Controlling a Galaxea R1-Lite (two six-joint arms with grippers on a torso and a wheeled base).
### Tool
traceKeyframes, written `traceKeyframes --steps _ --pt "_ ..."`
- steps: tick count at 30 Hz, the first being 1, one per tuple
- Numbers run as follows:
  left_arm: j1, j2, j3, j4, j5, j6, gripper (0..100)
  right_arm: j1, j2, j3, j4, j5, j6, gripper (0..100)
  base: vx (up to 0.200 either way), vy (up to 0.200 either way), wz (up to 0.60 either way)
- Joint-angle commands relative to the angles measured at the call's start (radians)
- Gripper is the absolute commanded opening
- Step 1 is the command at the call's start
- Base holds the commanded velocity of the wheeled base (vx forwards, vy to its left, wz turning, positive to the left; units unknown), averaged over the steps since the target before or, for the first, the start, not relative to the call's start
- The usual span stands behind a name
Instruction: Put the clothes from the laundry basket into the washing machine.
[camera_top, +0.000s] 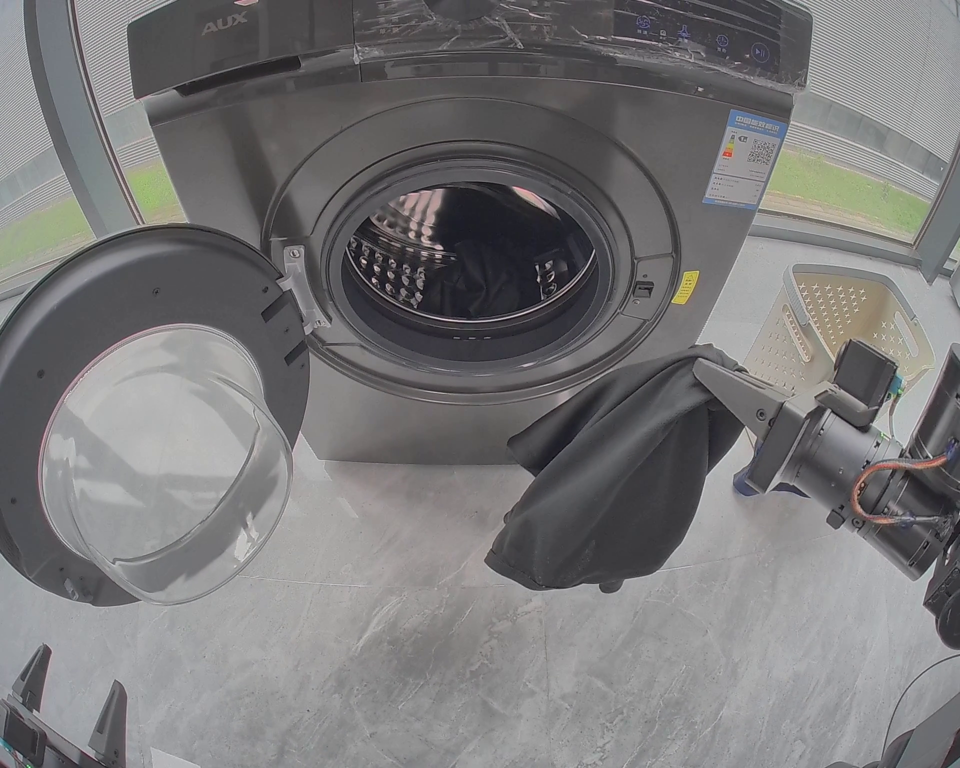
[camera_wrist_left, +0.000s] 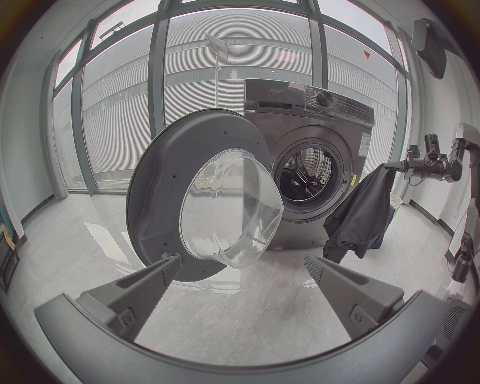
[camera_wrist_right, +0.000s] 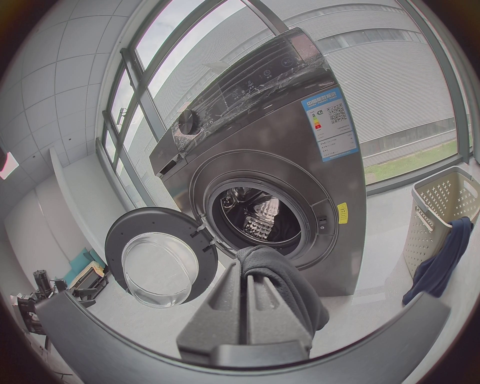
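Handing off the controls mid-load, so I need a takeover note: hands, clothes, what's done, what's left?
Right hand: shut on the black garment, which hangs in front of the washing machine, right of its opening.
Left hand: open, empty, low near the open door.
Done: dark clothing already lies in the drum.
Left: put the black garment in; a navy garment hangs over the laundry basket rim, right of the machine.

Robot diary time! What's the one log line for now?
right gripper: shut on black garment, near washing machine | left gripper: open | door: open | laundry basket: blue garment over rim
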Motion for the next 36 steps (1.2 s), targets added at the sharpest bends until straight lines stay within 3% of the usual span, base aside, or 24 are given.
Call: traceKeyframes --steps 1,4,9,16,20,24,25,28,30,32,33,36 --pt "0.002 -0.012 0.018 0.002 -0.001 0.026 100 0.033 0.043 -0.036 -0.002 -0.001 0.001 0 0.000 0.000 0.00" --pt "0.002 -0.012 0.018 0.000 -0.001 0.055 100 0.034 0.088 -0.073 -0.013 -0.026 0.001 0 0.000 0.000 0.00" --pt "0.002 -0.012 0.018 0.000 -0.002 0.043 100 0.073 0.137 -0.137 -0.011 -0.087 0.006 0 0.000 0.000 0.00" --pt "0.002 -0.012 0.018 0.000 -0.001 0.031 100 0.094 0.180 -0.151 -0.018 -0.104 0.011 0 0.000 0.000 0.00" --pt "0.002 -0.012 0.018 0.000 -0.001 0.042 100 0.096 0.186 -0.166 -0.018 -0.102 0.012 0 0.000 0.000 0.00" --pt "0.005 0.014 -0.146 -0.084 -0.024 0.037 100 0.128 0.201 -0.196 -0.016 -0.099 0.014 0 0.000 0.000 0.00" --pt "0.003 0.048 -0.165 -0.072 -0.047 0.045 100 0.136 0.215 -0.203 -0.016 -0.099 0.014 0 0.000 0.000 0.00" --pt "0.003 0.186 -0.166 -0.066 -0.216 0.034 100 0.143 0.267 -0.245 -0.028 -0.096 0.012 0 0.000 0.000 0.00" --pt "0.006 0.296 -0.168 -0.069 -0.297 0.031 100 0.151 0.310 -0.289 -0.074 -0.101 0.012 0 0.000 0.000 0.00" --pt "0.005 0.341 -0.171 -0.072 -0.323 0.031 100 0.154 0.327 -0.308 -0.103 -0.102 0.011 0 0.000 0.000 0.00" --pt "-0.006 0.456 -0.188 -0.092 -0.383 0.040 100 0.153 0.364 -0.346 -0.145 -0.104 0.003 0 0.000 0.000 0.00" --pt "-0.037 0.609 -0.220 -0.173 -0.446 0.051 100 0.146 0.384 -0.375 -0.154 -0.102 0.003 0 0.000 0.000 0.00"
